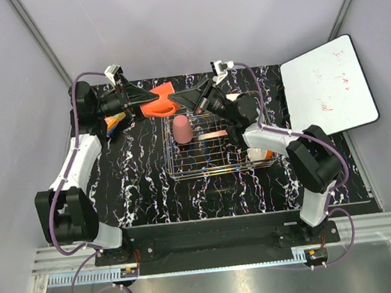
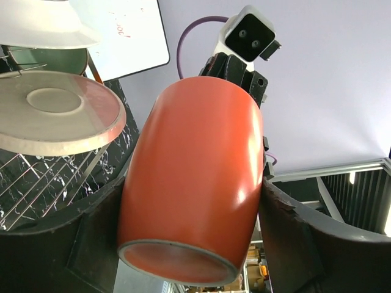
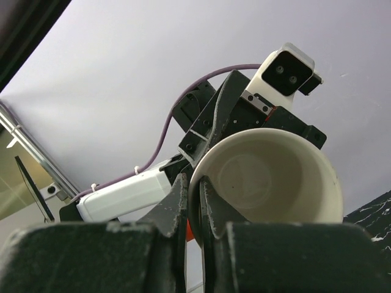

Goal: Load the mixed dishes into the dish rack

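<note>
In the top view, I see my left gripper (image 1: 147,101) at the upper centre-left of the frame with the orange mug (image 1: 160,107) in its jaws. The mug is in the air, just above the far left corner of the dish rack (image 1: 214,162). My right gripper (image 1: 182,99) meets the mug from the other side, so the mug sits between the two arms. The rack stands mid-frame on the black marbled table (image 1: 151,186). The pink tumbler (image 1: 182,129) is upright at its left end and the pink-cream plate (image 1: 212,136) is on edge beside the tumbler. The white board (image 1: 329,87) lies at the upper right.

The left wrist camera shows the mug (image 2: 195,171) filling the middle of the frame, base toward the lens. It is clamped between my left fingers (image 2: 67,244), which press on its two sides. At upper left I see the plate (image 2: 55,116), a pale green bowl (image 2: 52,61) behind it and rack wire (image 2: 36,183) below.

The right wrist camera looks into the mug's cream mouth (image 3: 263,183) at lower right of centre. My right fingers (image 3: 177,207) are closed on its rim, one outside the wall and one inside.
</note>
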### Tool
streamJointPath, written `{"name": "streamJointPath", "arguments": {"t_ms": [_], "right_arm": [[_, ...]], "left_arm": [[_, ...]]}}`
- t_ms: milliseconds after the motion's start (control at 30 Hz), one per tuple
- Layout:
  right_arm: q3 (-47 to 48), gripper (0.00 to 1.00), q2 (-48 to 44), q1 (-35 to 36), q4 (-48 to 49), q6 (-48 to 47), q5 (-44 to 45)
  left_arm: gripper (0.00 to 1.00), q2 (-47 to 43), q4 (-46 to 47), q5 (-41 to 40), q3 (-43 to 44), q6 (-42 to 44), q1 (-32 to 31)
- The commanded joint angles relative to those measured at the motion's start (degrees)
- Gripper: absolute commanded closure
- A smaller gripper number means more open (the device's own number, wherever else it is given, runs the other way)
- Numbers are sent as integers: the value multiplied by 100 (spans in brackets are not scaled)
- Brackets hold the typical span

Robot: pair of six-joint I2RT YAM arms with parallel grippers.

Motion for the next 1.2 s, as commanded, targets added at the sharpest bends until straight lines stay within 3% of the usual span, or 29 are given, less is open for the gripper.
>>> {"name": "streamJointPath", "arguments": {"t_ms": [0, 67, 267, 300, 367, 400, 467, 533, 567, 667, 733, 767, 867, 933, 967, 1167], "right_arm": [[-359, 92, -231, 174, 1399, 118, -153], [-474, 88, -284, 148, 1408, 109, -127], [-773, 59, -416, 34, 1382, 109, -48], [-869, 43, -442, -19, 1373, 101, -39], [-1001, 24, -512, -81, 1364, 74, 22], [-1133, 1, -609, -98, 1355, 22, 66], [-1256, 0, -723, -204, 1312, -49, 67], [-1441, 0, -908, -352, 1294, -93, 110], [-1494, 0, -1091, -406, 1250, -128, 93], [-1565, 1, -1643, -485, 778, -487, -29], [-1468, 0, -2031, -485, 224, -1058, -117], [-1424, 0, -2434, -477, -379, -1530, -188], [-1328, 0, -3260, -485, -1522, -2244, -162], [-1249, 0, -3666, -485, -2166, -3008, -110], [-1231, 0, -4025, -477, -2761, -3446, 30], [-1511, 0, -5038, -476, -4241, -4442, 602]], "left_arm": [[100, -324, 675, 83, 90, -569, 55], [100, -376, 676, 118, 81, -586, 64], [100, -464, 1343, 267, -50, -1130, 363], [100, -473, 1396, 285, -68, -1140, 459], [100, -517, 1388, 390, -86, -1131, 556], [100, -535, 1335, 426, -112, -1088, 678], [100, -596, 1099, 505, -103, -704, 785], [100, -631, -171, 610, 106, 68, 908], [100, -605, -1961, 576, 299, 1474, 934], [100, -246, -5183, 217, 1520, 4420, 899], [100, 78, -6088, -21, 2188, 5272, 891], [100, 185, -6979, -344, 2408, 6085, 821], [100, 511, -8144, -1170, 3200, 7301, 462], [100, 511, -8245, -1550, 3307, 7525, 267], [100, 494, -8254, -2108, 3298, 7604, 110], [100, 607, -8245, -4062, 3439, 8053, -1067]]}}
